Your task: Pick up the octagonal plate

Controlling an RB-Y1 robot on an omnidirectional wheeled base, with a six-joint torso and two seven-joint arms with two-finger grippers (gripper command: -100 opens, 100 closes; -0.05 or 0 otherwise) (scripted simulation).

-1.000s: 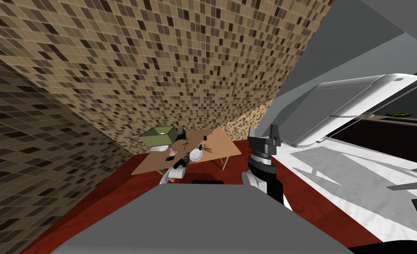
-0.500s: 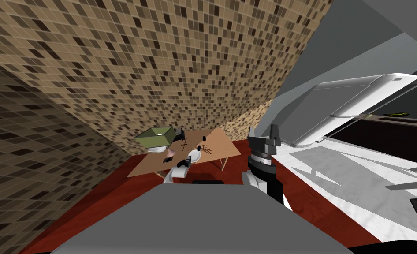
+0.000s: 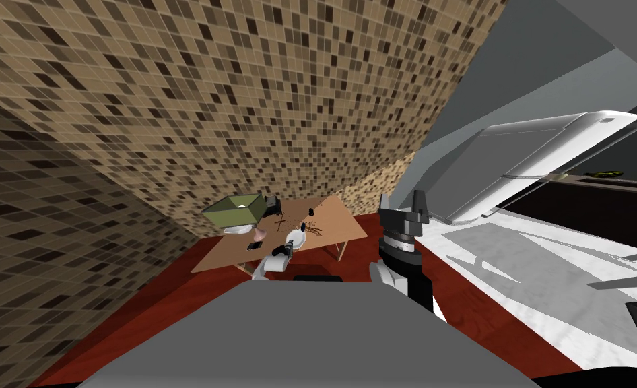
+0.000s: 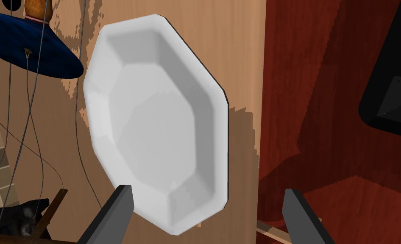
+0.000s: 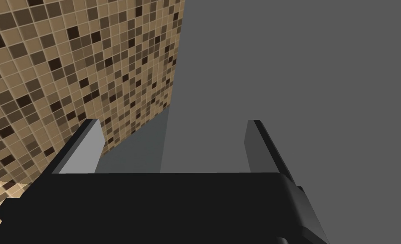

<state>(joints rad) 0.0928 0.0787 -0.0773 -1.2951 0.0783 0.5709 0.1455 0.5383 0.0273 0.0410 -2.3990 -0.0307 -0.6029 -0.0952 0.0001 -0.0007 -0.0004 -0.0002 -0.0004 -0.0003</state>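
The octagonal plate (image 4: 157, 123) is white and shallow and lies flat on the wooden table (image 4: 238, 51), close to the table's edge. My left gripper (image 4: 208, 203) is open just short of it. The plate's nearest corner reaches in between the two fingers, close to one fingertip (image 4: 121, 199); the other finger hangs over the red floor beyond the table's edge. In the head view the plate (image 3: 299, 238) sits at the table's near side with the left gripper (image 3: 286, 248) right at it. My right gripper (image 3: 405, 202) is raised beside the table, open and empty.
A dark blue dish-like object (image 4: 30, 51) and thin dark wires (image 4: 30, 127) lie on the table just past the plate. An olive green box (image 3: 236, 210) and small items stand at the table's far left. The tiled wall (image 3: 243, 101) rises behind it. A white counter (image 3: 546, 269) lies to the right.
The head view has shifted slightly. My left hand has crept a little closer to the plate. The right arm has not moved.
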